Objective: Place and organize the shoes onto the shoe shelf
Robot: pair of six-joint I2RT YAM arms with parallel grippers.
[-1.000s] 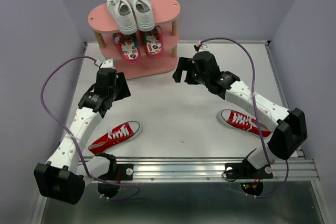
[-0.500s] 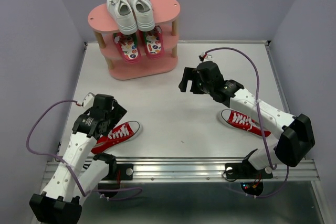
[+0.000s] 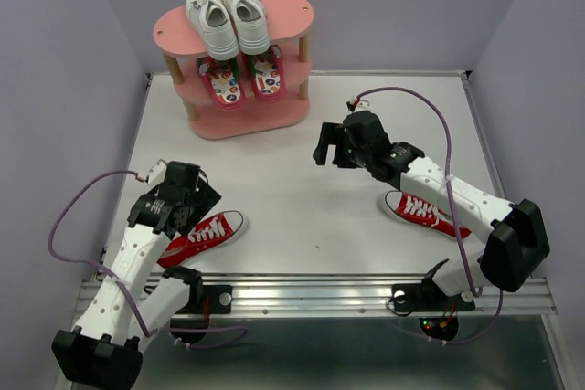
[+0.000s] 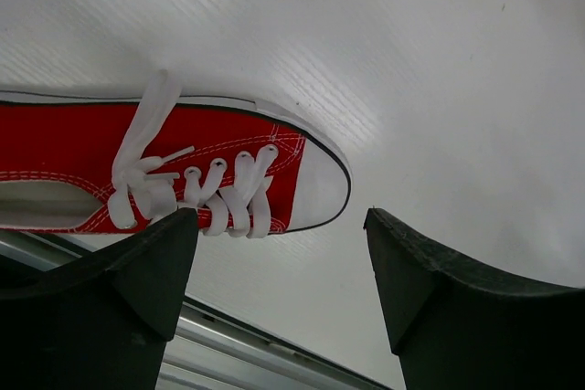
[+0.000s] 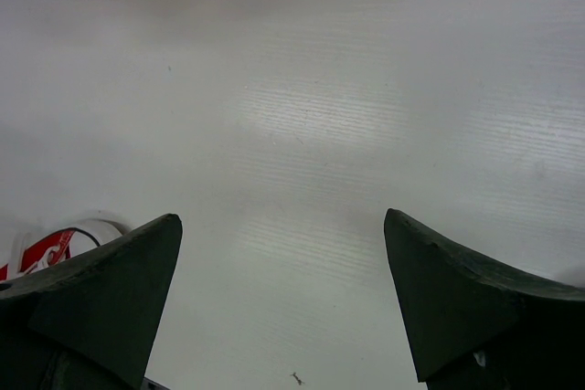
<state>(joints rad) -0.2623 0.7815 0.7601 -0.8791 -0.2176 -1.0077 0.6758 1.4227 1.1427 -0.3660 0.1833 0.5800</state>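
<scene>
Left end effector (image 4: 279, 226) hangs w/ jaws spread wide, holding nothing, over the toe of one red canvas sneaker (image 4: 183, 171). That shoe lies lower left in the top view, near the front rail (image 3: 366, 291). Right end effector (image 5: 281, 226), mid-frame in the top view, is also wide open and empty, above bare tabletop (image 3: 311, 198). The second red sneaker (image 3: 416, 210) lies beneath its forearm, lower right. Shoe shelf (image 3: 288, 11) sits upper centre-left.

Progress: white sneakers (image 3: 227, 17) are paired side by side on the top tier, flip-flops (image 3: 242, 79) side by side on the mid tier. So 2 of 3 pairs look done. Left to do: both red sneakers, well apart on the tabletop. Visible front of the bottom tier has nothing on it, so prob. they go there. Approx two-thirds thru, I'd judge.
</scene>
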